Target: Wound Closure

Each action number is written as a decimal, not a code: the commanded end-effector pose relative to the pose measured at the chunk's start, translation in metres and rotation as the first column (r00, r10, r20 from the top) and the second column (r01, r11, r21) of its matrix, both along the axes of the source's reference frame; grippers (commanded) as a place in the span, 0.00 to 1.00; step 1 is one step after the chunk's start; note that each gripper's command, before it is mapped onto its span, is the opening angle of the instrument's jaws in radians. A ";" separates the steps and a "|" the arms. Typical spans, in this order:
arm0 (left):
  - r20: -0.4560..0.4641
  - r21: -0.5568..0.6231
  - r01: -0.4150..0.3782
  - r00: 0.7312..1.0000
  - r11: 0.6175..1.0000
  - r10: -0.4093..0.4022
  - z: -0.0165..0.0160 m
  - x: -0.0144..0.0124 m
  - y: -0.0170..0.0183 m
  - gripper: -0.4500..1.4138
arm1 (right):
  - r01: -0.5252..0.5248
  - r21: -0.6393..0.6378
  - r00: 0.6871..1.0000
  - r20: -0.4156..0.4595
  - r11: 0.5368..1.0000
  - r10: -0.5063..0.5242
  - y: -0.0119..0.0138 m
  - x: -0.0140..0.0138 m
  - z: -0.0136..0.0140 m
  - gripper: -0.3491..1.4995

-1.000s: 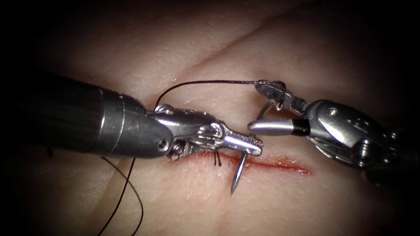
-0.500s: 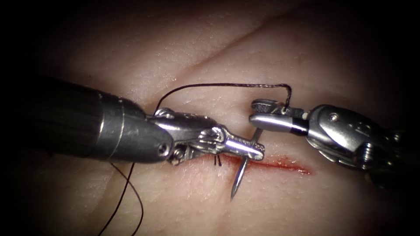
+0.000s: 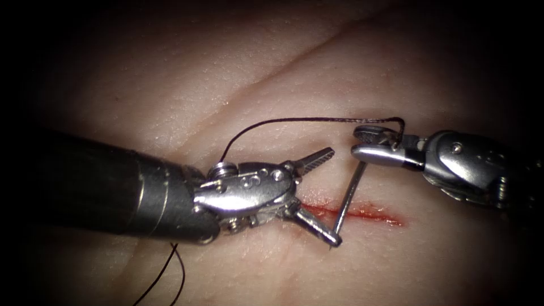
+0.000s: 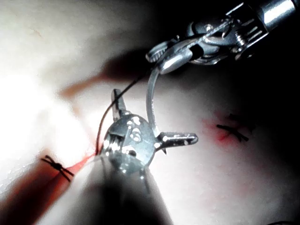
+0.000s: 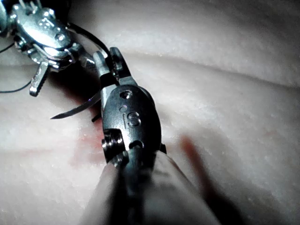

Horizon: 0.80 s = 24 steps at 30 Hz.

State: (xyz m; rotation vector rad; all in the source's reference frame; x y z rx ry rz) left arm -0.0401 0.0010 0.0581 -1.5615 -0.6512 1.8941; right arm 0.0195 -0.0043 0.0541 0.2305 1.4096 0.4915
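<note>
We are looking down on the tissue (image 3: 272, 73), a pale slab lying under everything, with the cut (image 3: 362, 212) running across it and red fluid (image 3: 377, 214) sitting along its right stretch. The left tool (image 3: 318, 195) is coming in from the left over the cut, and its jaws are standing wide apart, gripping nothing: one jaw is pointing up and right, the other is lying low along the cut with its tip just beside the needle's point. The right tool (image 3: 368, 143) is reaching in from the right above the cut, and its jaws are clamping down on the needle (image 3: 347, 198) near its thread end. The needle is hanging from those jaws down and left across the cut, its point sitting near the lower edge; we cannot tell whether the point is touching the tissue. The thread (image 3: 294, 121) is arcing from the right tool's jaws leftward over the tissue and dropping behind the left tool's wrist, and more of it is trailing out below the left shaft. In the left wrist view, the left tool (image 4: 154, 122) is showing the same spread jaws, with the needle (image 4: 150, 103) curving up to the right tool (image 4: 164, 54), and small knotted stitches (image 4: 232, 131) are lying on the tissue beside red fluid.
</note>
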 end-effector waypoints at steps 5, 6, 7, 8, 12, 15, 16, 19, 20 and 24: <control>-0.135 -0.093 -0.011 0.991 0.996 -0.002 0.0006 -0.0015 -0.0036 0.91 | 0.064 -0.181 0.998 0.003 0.981 -0.065 -0.0002 0.0002 0.0024 0.00; -0.155 -0.107 -0.005 0.988 0.994 -0.011 0.0006 -0.0016 -0.0040 0.90 | 0.071 -0.205 0.997 0.001 0.976 -0.073 -0.0002 0.0001 0.0025 0.00; -0.155 -0.107 -0.005 0.988 0.994 -0.011 0.0006 -0.0016 -0.0040 0.90 | 0.071 -0.205 0.997 0.001 0.976 -0.073 -0.0002 0.0001 0.0025 0.00; -0.177 -0.126 -0.001 0.984 0.992 -0.022 0.0006 -0.0017 -0.0045 0.90 | 0.077 -0.229 0.997 -0.001 0.970 -0.080 -0.0002 0.0001 0.0026 0.00; -0.315 -0.201 0.014 0.946 0.980 -0.078 0.0007 -0.0018 -0.0069 0.87 | 0.109 -0.327 0.993 -0.011 0.939 -0.119 -0.0004 0.0003 0.0032 0.00; -0.361 -0.214 0.015 0.928 0.977 -0.093 0.0008 -0.0017 -0.0078 0.85 | 0.117 -0.358 0.991 -0.014 0.926 -0.130 -0.0006 0.0004 0.0034 0.00; -0.376 -0.217 0.015 0.921 0.976 -0.098 0.0009 -0.0017 -0.0080 0.85 | 0.117 -0.370 0.991 -0.012 0.922 -0.131 -0.0007 0.0004 0.0036 0.00; -0.423 -0.233 0.007 0.900 0.972 -0.108 0.0013 -0.0020 -0.0090 0.83 | 0.134 -0.415 0.989 0.005 0.900 -0.145 -0.0009 0.0008 0.0049 0.00; -0.434 -0.233 0.005 0.894 0.972 -0.109 0.0014 -0.0021 -0.0093 0.82 | 0.139 -0.421 0.989 0.011 0.896 -0.149 -0.0009 0.0009 0.0052 0.00; -0.464 -0.227 -0.010 0.880 0.974 -0.099 0.0027 -0.0022 -0.0097 0.79 | 0.144 -0.491 0.988 0.029 0.859 -0.150 -0.0009 0.0016 0.0067 0.00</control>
